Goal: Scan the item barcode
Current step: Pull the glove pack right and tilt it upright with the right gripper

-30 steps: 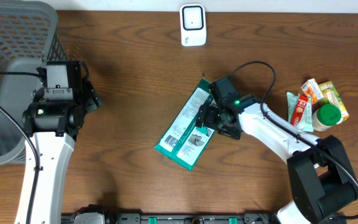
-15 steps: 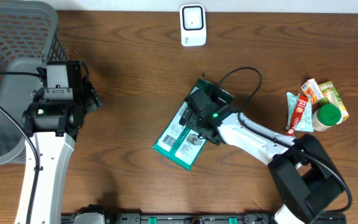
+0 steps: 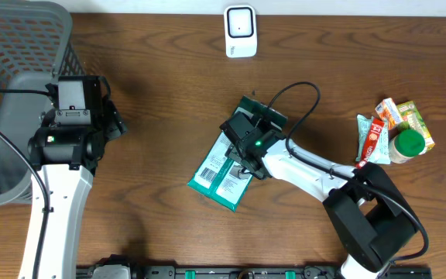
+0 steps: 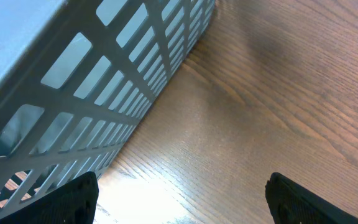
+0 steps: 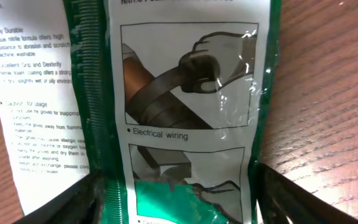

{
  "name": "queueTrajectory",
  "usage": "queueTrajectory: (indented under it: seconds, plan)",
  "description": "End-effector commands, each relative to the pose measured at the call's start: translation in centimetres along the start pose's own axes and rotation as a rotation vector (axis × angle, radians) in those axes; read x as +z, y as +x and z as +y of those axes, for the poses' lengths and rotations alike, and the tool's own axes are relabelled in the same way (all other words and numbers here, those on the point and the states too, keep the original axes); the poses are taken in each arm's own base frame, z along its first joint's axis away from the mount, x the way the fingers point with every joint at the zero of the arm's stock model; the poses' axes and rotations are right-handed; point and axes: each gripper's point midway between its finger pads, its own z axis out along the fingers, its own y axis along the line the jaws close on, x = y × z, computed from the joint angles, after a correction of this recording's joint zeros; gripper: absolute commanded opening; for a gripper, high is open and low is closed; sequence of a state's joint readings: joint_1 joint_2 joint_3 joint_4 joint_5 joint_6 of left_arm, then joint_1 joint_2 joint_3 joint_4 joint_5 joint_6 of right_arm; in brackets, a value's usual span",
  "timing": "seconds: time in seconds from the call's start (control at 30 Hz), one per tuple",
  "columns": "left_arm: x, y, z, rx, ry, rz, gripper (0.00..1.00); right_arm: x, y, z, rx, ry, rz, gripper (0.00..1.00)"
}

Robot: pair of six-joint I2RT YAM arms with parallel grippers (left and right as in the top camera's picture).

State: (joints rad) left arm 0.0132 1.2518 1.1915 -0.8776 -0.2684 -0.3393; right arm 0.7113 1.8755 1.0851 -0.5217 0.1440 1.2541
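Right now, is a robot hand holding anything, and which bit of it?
The left gripper is open and empty. The right gripper is low over the green packet, its fingers spread across only part of the packet's width. Whether it actually pinches the packet cannot be told.

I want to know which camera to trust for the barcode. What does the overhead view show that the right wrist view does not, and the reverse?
Only overhead: the white scanner, the grey basket, the snacks and the left arm. Only right wrist: the readable print on the green packet, with a drawing captioned "Electrical wiring"; no barcode shows there. Both: the packet flat on the wooden table, the right gripper over it.
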Motion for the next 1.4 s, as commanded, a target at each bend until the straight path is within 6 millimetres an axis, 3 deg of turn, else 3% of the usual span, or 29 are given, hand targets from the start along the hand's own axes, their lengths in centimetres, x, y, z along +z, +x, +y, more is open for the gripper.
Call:
queueTrajectory:
  seconds: [0.0, 0.03, 0.1, 0.2, 0.33, 0.47, 0.63, 0.73, 0.93, 1.2, 1.37]
  plan:
    - [-0.3, -0.5, 0.3, 0.001, -0.01, -0.016, 0.87, 4.3, 3.8, -5.4, 0.001, 0.18, 0.122, 0.63]
    - [-0.3, -0.5, 0.3, 0.0, -0.01, -0.016, 0.87, 4.3, 3.8, -5.4, -0.003, 0.179, 0.122, 0.56]
    - [-0.3, -0.5, 0.3, 0.0, -0.01, -0.016, 0.87, 4.3, 3.7, -5.4, -0.007, 0.18, 0.119, 0.54]
    - [-0.3, -0.5, 0.3, 0.001, -0.01, -0.016, 0.87, 4.3, 3.7, -5.4, -0.006, 0.179, 0.12, 0.77]
    - [-0.3, -0.5, 0.3, 0.0, -0.01, -0.016, 0.87, 4.4, 4.0, -5.2, -0.01, 0.173, 0.126, 0.77]
    - [-0.3, -0.5, 0.3, 0.0, -0.01, -0.016, 0.87, 4.5, 4.4, -4.9, -0.022, 0.164, 0.125, 0.61]
    - [-0.3, -0.5, 0.3, 0.0, -0.01, -0.016, 0.87, 4.7, 4.4, -5.1, -0.027, 0.171, 0.124, 0.13]
    - [-0.3, -0.5, 0.3, 0.0, -0.01, -0.016, 0.87, 4.5, 3.6, -4.8, -0.066, 0.155, 0.123, 0.01]
    - [-0.3, -0.5, 0.3, 0.0, -0.01, -0.016, 0.87, 3.2, 2.0, -3.3, -0.217, 0.047, 0.191, 0.01]
    - [-0.3, -0.5, 0.3, 0.0, -0.01, -0.016, 0.87, 2.4, 1.0, -3.0, -0.316, -0.075, 0.304, 0.01]
    - [-0.3, -0.5, 0.3, 0.0, -0.01, -0.016, 0.87, 1.1, -0.3, -2.1, -0.548, -0.236, 0.333, 0.01]
